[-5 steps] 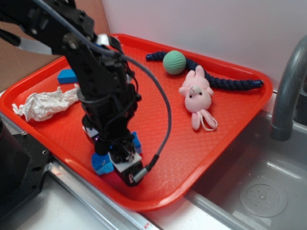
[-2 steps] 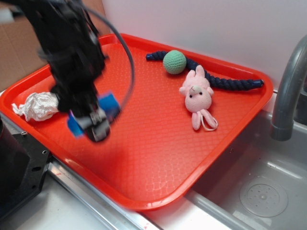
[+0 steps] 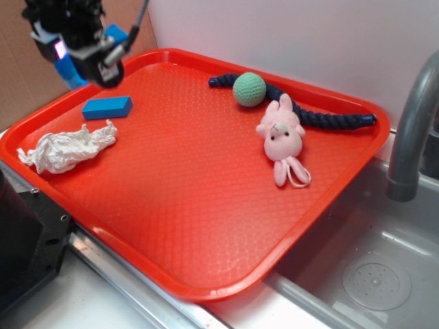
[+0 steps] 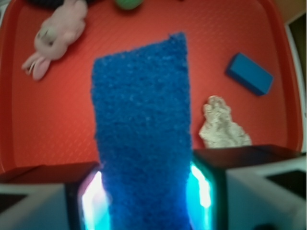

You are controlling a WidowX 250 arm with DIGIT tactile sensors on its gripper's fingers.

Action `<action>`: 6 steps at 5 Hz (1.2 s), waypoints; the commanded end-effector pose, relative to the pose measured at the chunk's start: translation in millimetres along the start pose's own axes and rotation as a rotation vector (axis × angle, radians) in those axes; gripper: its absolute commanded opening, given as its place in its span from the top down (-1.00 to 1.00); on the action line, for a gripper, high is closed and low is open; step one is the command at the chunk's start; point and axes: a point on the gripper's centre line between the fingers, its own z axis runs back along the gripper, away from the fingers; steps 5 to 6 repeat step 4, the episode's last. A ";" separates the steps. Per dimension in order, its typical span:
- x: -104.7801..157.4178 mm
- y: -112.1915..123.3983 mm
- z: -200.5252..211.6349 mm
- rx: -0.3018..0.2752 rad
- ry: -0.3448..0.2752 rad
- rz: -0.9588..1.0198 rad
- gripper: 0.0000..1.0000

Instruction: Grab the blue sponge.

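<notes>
My end effector (image 3: 86, 51) is clamped on the one bright blue soft sponge (image 4: 144, 134), held in the air above the far left corner of the red plastic tray (image 3: 206, 205). On the tray lie one smooth blue block (image 3: 108, 107), one crumpled white paper wad (image 3: 65, 149) just nearer than the block, one pink plush bunny (image 3: 281, 137), one green crocheted ball (image 3: 249, 89), and one dark blue braided rope (image 3: 329, 120) behind the bunny.
</notes>
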 end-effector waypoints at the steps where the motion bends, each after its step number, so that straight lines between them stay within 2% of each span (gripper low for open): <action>1: 24.1 7.6 21.6 -0.051 -0.093 0.015 1.00; 2: 30.9 13.9 30.5 -0.048 -0.104 0.032 1.00; 4: 34.5 27.9 37.7 0.005 -0.139 0.116 1.00; 6: 34.5 27.9 37.7 0.005 -0.139 0.116 1.00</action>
